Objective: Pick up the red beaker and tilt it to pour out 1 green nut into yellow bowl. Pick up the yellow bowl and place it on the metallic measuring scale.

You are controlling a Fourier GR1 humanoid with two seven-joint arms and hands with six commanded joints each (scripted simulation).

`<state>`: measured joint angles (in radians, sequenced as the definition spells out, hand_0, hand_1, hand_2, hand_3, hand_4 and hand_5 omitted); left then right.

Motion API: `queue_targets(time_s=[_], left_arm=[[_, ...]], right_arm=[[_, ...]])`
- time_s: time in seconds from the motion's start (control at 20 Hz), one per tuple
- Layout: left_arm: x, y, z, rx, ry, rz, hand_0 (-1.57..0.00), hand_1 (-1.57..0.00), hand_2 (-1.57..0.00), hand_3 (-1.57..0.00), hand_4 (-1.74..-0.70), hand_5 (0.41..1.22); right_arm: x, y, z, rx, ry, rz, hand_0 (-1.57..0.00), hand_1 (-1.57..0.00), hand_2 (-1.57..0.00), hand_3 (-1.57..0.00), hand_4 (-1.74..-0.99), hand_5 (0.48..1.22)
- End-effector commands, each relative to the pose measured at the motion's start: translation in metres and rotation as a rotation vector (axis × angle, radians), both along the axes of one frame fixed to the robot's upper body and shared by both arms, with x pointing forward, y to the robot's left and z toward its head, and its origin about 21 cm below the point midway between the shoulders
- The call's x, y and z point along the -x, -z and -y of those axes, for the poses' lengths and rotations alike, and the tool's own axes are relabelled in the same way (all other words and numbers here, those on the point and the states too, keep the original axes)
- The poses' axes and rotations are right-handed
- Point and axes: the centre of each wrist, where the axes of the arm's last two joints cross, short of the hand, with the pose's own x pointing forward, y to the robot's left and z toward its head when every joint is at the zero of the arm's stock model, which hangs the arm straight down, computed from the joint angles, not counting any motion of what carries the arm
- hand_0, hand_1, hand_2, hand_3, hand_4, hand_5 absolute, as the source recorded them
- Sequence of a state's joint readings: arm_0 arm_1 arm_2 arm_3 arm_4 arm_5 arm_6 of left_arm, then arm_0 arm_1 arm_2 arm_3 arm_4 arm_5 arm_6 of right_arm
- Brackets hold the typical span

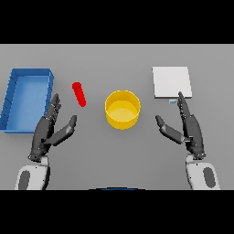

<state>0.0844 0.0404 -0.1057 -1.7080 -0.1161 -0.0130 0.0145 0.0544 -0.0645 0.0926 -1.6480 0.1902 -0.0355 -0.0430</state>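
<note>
From the head view, the grey surface [119,155] carries four things. The yellow bowl [122,109] sits near the middle, upright and open at the top; I can't make out anything inside it. At about ten o'clock from the bowl lies the red beaker [79,94], a slim red tube, apart from the bowl and leaning slightly so its far end points toward eleven o'clock. Further out at nine o'clock is a blue tray [10,103], just beside the left edge. At about two o'clock from the bowl rests the scale [171,82], a pale square plate.

The left hand [45,132] shows at eight o'clock from the bowl, its fingers straight and spread, thumb out toward the bowl, holding nothing. The right hand [192,130] shows at four o'clock, fingers likewise straight and relaxed, their tips just over the scale's near edge
</note>
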Motion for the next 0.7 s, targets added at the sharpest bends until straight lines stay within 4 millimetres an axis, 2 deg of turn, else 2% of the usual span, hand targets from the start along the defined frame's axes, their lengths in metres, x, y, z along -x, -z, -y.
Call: queue_targets(time_s=[0.0,0.1,0.3,0.4,0.65], left_arm=[[0.000,-0.002,0.004,0.000,0.006,-0.011,0.00,0.00,0.00,0.00,-1.19,0.663],[0.000,-0.003,-0.001,-0.014,0.002,-0.028,0.00,0.00,0.00,0.00,-1.18,0.657],[-0.010,0.006,0.009,-0.019,0.005,-0.067,0.00,0.00,0.00,0.00,-1.18,0.658],[-0.018,0.010,0.011,-0.023,0.003,-0.068,0.00,0.00,0.00,0.00,-1.19,0.658],[-0.053,0.019,0.013,-0.055,-0.020,-0.080,0.00,0.00,0.00,0.00,-1.21,0.659]], right_arm=[[0.000,0.000,-0.001,0.000,-0.006,-0.010,0.00,0.00,0.00,0.00,-1.196,0.584],[0.000,-0.002,0.000,-0.039,-0.021,-0.011,0.00,0.00,0.00,0.00,-1.225,0.590],[0.000,-0.004,-0.001,-0.063,-0.052,0.015,0.00,0.00,0.00,0.00,-1.284,0.618],[0.001,-0.005,0.005,-0.056,-0.054,0.027,0.00,0.00,0.00,0.00,-1.292,0.624],[-0.004,-0.003,0.007,-0.061,-0.060,0.016,0.00,0.00,0.00,0.00,-1.292,0.617]])
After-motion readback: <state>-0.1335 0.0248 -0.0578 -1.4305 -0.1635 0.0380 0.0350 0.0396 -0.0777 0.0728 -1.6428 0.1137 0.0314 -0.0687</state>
